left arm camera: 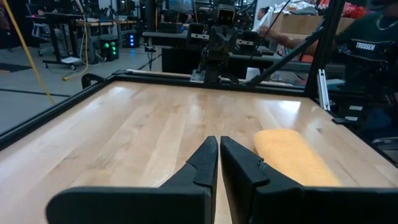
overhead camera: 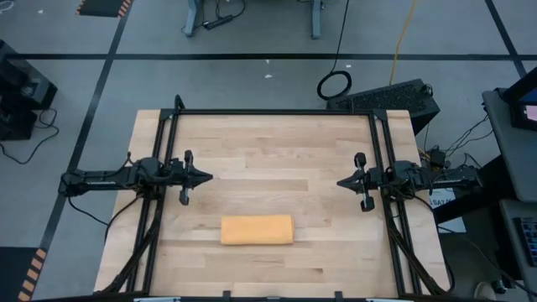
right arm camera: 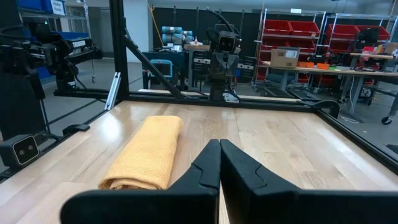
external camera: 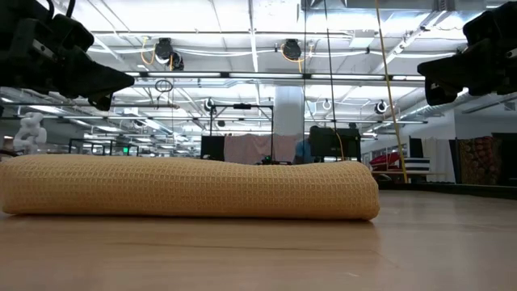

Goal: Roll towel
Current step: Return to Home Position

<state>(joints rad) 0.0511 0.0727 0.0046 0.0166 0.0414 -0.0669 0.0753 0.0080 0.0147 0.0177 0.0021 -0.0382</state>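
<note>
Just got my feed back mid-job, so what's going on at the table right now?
Nothing is being handled at this moment. The towel lies rolled into a short log on the wooden table, near its front edge and about midway between the arms. The left gripper is at the left side and the right gripper at the right. Both are shut, raised above the table, pointing toward each other and well clear of the towel. The rolling looks finished.

Plain orange-yellow towel (overhead camera: 257, 230), waffle-textured
</note>
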